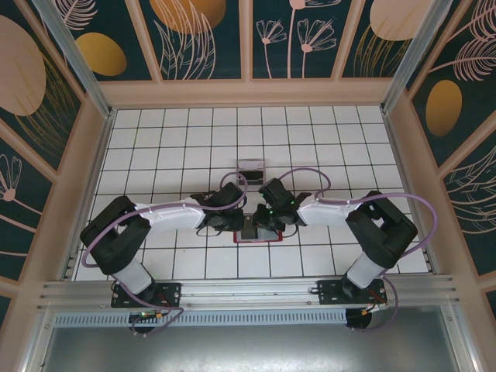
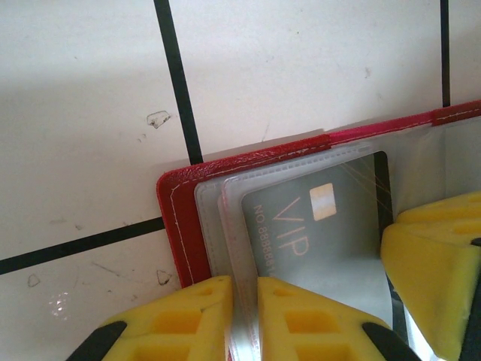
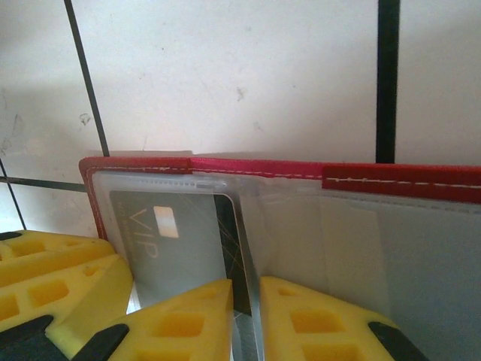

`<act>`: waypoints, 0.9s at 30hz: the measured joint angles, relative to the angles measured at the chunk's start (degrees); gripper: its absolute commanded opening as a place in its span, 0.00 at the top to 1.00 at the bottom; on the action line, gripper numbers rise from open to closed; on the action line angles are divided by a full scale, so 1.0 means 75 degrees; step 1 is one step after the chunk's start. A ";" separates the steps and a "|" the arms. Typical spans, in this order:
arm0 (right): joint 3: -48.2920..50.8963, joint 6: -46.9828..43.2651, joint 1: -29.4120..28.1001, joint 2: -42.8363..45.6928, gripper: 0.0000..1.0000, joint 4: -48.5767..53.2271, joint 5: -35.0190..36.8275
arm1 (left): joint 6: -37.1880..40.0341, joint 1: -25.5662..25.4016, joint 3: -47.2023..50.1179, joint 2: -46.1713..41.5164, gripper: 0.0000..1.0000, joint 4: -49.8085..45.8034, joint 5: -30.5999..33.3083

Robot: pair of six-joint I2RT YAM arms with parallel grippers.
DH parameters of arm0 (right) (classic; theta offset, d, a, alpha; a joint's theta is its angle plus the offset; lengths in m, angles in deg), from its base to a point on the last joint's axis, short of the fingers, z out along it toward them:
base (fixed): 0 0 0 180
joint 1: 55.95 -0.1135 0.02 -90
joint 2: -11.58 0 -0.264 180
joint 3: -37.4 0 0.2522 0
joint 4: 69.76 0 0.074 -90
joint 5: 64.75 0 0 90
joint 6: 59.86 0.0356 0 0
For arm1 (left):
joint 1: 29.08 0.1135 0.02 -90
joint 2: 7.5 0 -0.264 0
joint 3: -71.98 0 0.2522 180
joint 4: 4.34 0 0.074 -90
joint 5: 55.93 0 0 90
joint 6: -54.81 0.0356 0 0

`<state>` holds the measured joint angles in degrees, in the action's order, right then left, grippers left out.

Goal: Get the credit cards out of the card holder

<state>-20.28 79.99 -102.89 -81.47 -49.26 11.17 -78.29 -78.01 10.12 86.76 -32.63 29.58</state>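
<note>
Found open on the white gridded desk (image 2: 75,90): red card holder (image 2: 180,226), grey VIP credit card (image 2: 316,226) inside its clear sleeve (image 2: 210,226). Pinched on sleeve leaves with left jaws and right jaws alike, both nearly closed.

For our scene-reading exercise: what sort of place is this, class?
Probably a robot test cell: left arm and right arm bolted at a gridded white table, enclosed by patterned panels and aluminium framing.
</note>
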 measured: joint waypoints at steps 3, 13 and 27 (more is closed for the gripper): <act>0.0198 -0.0003 0.0061 0.0038 0.82 -0.0353 -0.0192 | 0.0000 0.0000 0.0000 0.0009 0.82 -0.0003 0.0003; 0.0918 0.0006 0.0309 0.0291 0.83 -0.1475 -0.0828 | 0.0003 0.0000 0.0000 0.0017 0.82 0.0000 0.0003; 0.1346 0.0000 0.0408 0.0560 0.87 -0.2139 -0.1378 | 0.0000 0.0000 -0.0003 0.0017 0.82 -0.0003 0.0006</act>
<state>-10.18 79.99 -99.83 -77.28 -65.30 0.83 -78.29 -78.01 10.10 86.89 -32.65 29.62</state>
